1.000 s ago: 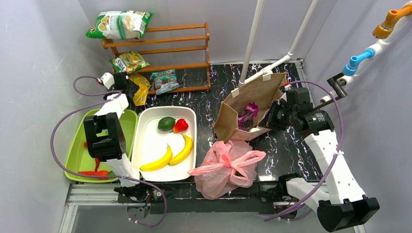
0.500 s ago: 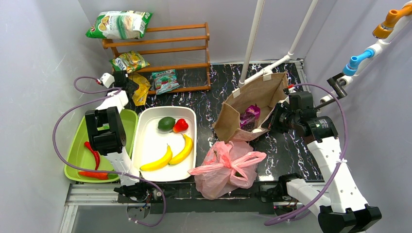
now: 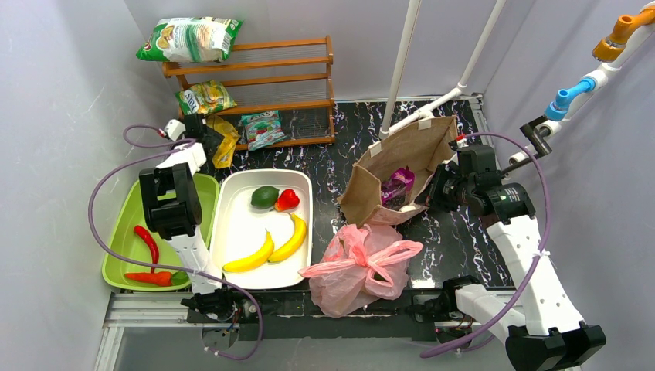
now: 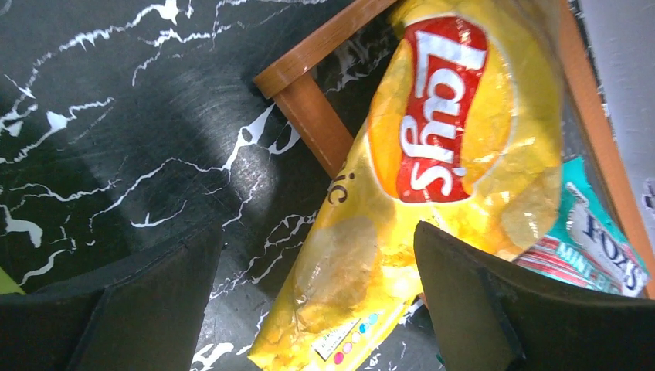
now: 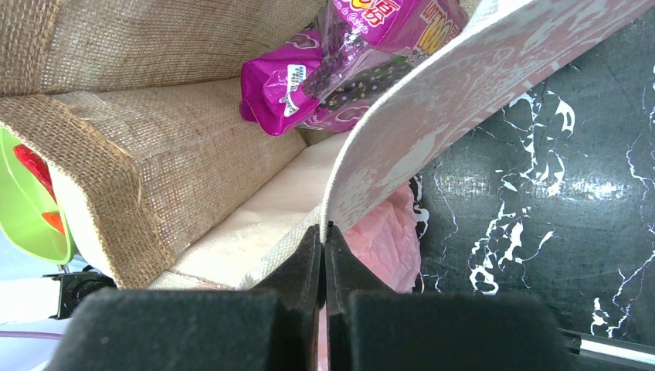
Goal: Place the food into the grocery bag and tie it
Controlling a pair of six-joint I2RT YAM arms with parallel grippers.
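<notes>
Black marble with white veins covers the table (image 3: pixel 324 147), and pale grey walls stand around it. At the back there is a wooden rack (image 3: pixel 263 58) with a green snack bag (image 3: pixel 189 39) on its top shelf. At the left, a green tray (image 3: pixel 123 224) holds a red chili (image 3: pixel 147 243) and an orange carrot (image 3: pixel 151 277). Just beside it, a white tray (image 3: pixel 239 224) holds a green fruit (image 3: pixel 264 196), a small red fruit (image 3: pixel 287 200) and two bananas (image 3: pixel 251 257) which lie side by side, almost touching. The pink grocery bag (image 3: pixel 359 270) sits at the near edge of the table, between the white tray and the right arm. Its handles are gathered on top into what looks like a knot, and I cannot tell what is inside it. Behind it a brown bag (image 3: pixel 409 147) lies tilted with its mouth open, and a purple packet (image 5: pixel 324 69) is in it. The right gripper (image 5: pixel 324 232) has its fingers pressed together on the pale rim of this brown bag, pinching it. The left gripper (image 4: pixel 315 239) is at the far left, near the foot of the rack, with its fingers spread wide. It holds nothing and hangs over a yellow chips bag (image 4: pixel 432 178) which leans against the rack.
</notes>
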